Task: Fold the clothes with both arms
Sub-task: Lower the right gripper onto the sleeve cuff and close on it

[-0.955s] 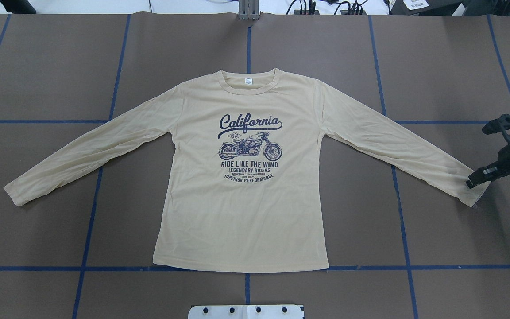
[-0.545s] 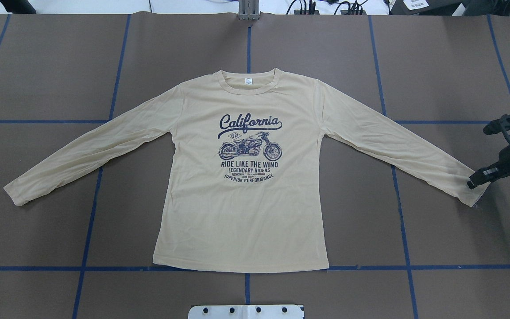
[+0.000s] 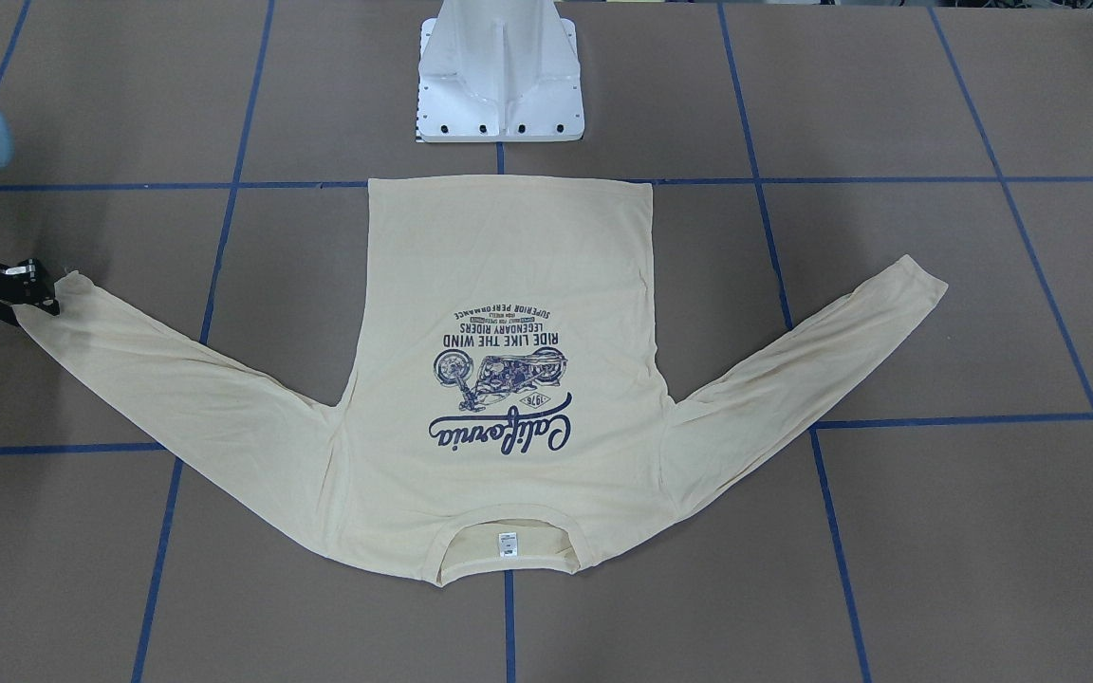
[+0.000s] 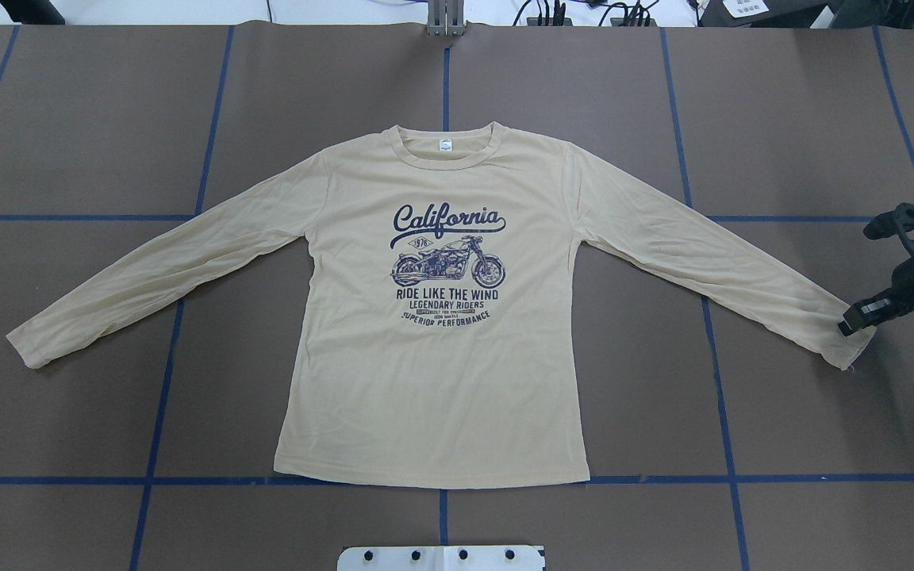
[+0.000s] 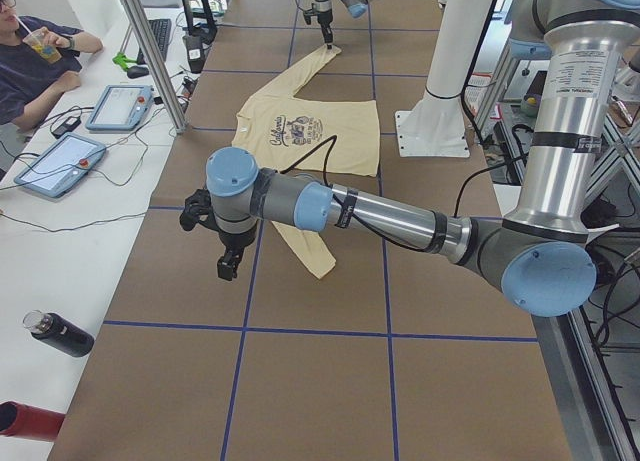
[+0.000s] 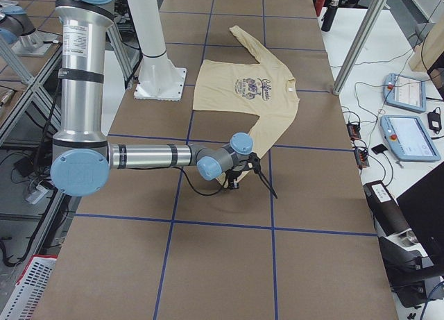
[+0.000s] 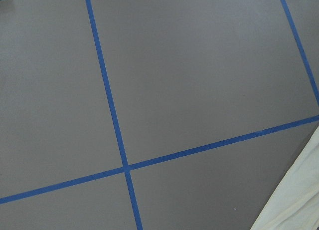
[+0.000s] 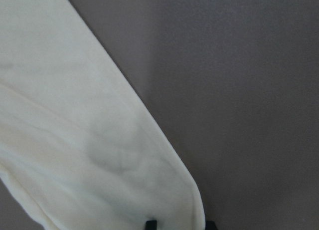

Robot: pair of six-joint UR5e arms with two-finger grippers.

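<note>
Since folding needs a flat start, the front-facing view shows the pale cream-yellow long-sleeved knit shirt (image 3: 509,247) laid print up at the middle of the brown blue-taped table (image 3: 888,569). Its hem lies toward the robot's edge and its sleeves are spread.

The black two-finger right gripper (image 3: 37,296) meets the right cuff near the table's right end; the overhead view agrees.

Left side view: the black left gripper (image 5: 228,269) hangs over bare table near the left cuff. Whether it is parted or closed, I cannot tell.

Right wrist view: the fingertips (image 8: 150,223) appear parted astride the cuff edge, presumably staged to pinch it.
</note>
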